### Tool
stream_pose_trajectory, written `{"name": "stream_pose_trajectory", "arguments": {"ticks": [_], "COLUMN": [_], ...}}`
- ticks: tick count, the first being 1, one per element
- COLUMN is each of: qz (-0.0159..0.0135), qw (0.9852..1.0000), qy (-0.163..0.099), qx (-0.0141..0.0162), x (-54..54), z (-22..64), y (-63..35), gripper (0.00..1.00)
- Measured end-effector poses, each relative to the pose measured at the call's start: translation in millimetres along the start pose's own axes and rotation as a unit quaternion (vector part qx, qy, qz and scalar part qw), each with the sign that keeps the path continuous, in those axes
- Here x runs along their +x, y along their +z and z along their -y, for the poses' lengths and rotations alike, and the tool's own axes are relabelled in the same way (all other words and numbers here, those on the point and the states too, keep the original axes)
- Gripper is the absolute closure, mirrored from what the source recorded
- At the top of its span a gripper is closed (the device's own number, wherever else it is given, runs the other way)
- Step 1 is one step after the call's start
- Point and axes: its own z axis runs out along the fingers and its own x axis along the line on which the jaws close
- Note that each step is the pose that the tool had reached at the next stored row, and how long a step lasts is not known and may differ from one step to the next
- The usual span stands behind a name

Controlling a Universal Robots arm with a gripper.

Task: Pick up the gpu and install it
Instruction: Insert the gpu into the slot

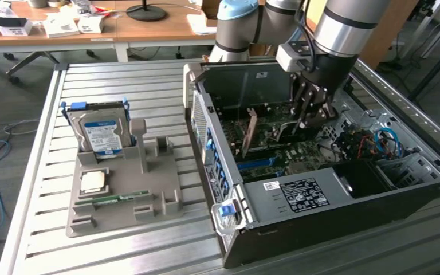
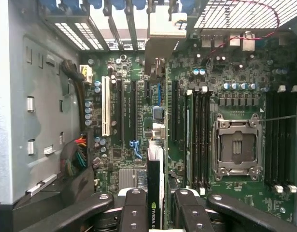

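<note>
Exterior view: a slatted metal bench (image 1: 113, 252), wooden desks (image 1: 151, 28) behind it, carries an open computer case (image 1: 304, 229); gripper (image 1: 311, 123) inside, clamped on the graphics card (image 2: 155, 193).

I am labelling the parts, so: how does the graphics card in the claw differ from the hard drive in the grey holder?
The graphics card is inside the open computer case, above the motherboard; the hard drive stands outside, in the grey holder. The claw grips the graphics card, not the hard drive. The graphics card is thin; the hard drive is boxy with a blue-white label. Both stand on edge.
</note>
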Motion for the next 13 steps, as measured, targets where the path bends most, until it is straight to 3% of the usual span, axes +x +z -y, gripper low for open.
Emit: {"name": "stream_pose_trajectory", "arguments": {"ticks": [10,13], "qz": [0.0004,0.0033], "qw": [1.0,1.0], "qy": [0.0,0.0], "qx": [0.0,0.0001], "x": [0.0,-0.1], "z": [0.4,0.0], "y": [11.2,12.4], "gripper": [0.74,0.74]}}
